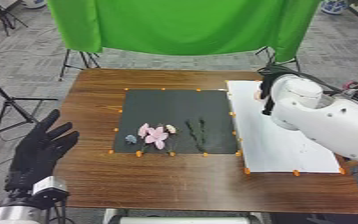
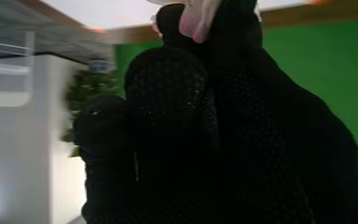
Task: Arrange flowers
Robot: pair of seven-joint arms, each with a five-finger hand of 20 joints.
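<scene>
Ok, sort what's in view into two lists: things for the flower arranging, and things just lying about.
For the job:
- pink flower pinched in the right hand
- pink blooms, blue-grey flower and dark green sprigs on the dark mat
- white sheet, probably

Just about:
- green cloth
- tripod stand
</scene>
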